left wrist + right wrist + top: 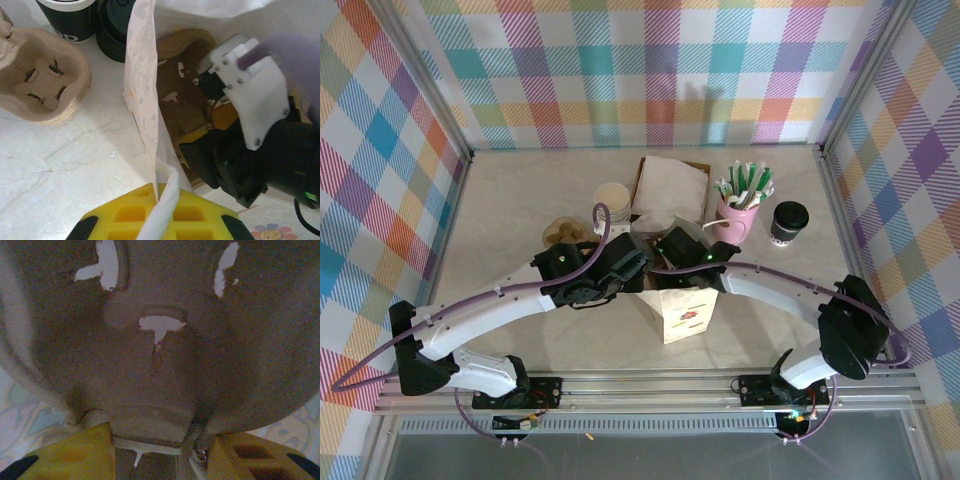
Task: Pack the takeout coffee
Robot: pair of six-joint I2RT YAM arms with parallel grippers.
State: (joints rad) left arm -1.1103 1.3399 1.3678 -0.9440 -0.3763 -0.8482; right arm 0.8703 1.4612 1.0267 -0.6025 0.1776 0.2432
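At table centre, left tool (159, 202) tight on white paper bag (144, 95) rim.

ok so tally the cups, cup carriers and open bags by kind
lidded coffee cup: 1
lidless cup stack: 1
pink cup of sticks: 1
pulp cup carriers: 2, the other inside the bag
open white paper bag: 1
total: 6

Probably lab rig: plaid walls (650, 70), aluminium frame (650, 383)
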